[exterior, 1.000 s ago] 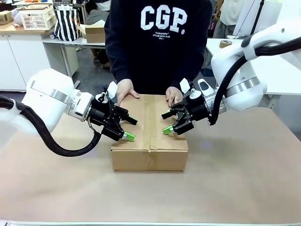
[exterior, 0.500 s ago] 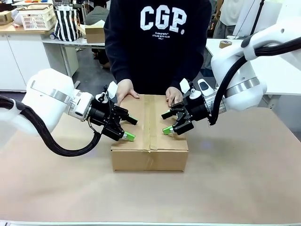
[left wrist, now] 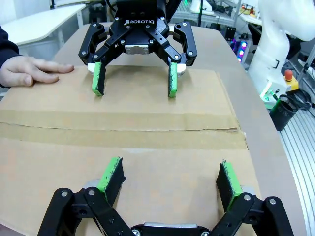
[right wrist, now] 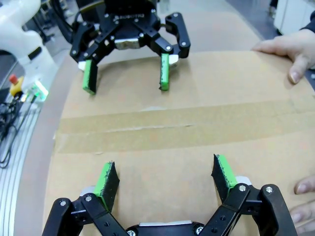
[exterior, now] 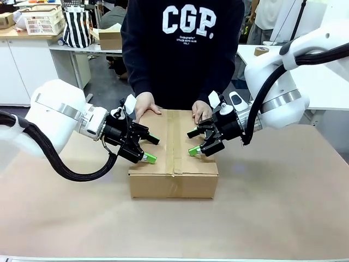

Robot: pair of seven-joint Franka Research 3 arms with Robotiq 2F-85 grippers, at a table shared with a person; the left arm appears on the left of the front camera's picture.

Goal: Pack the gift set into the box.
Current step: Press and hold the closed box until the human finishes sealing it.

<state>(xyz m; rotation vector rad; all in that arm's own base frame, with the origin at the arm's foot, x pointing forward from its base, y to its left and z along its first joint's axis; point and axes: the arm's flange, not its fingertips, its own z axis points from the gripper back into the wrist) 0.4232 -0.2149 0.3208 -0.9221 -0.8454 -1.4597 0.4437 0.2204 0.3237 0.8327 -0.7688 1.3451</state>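
The box (exterior: pixel 173 176) lies in the middle of the table with its top flaps shut and a strip of tape (left wrist: pixel 147 129) along the centre seam. The gift set is hidden. My left gripper (exterior: pixel 152 149) hovers open just over the box's left flap; in its own view the green pads straddle bare cardboard (left wrist: pixel 170 173). Facing it over the right flap is my right gripper (exterior: pixel 192 142), also open and holding nothing (right wrist: pixel 165 178). The person's hands (exterior: pixel 146 103) (exterior: pixel 202 111) rest flat on the box's far edge.
The person in a dark sweatshirt (exterior: pixel 182 49) stands close behind the box. Brown table covering (exterior: pixel 272 207) stretches free to the front and both sides. A roll of tape (exterior: pixel 262 51) and a basket (exterior: pixel 42 19) sit on tables farther back.
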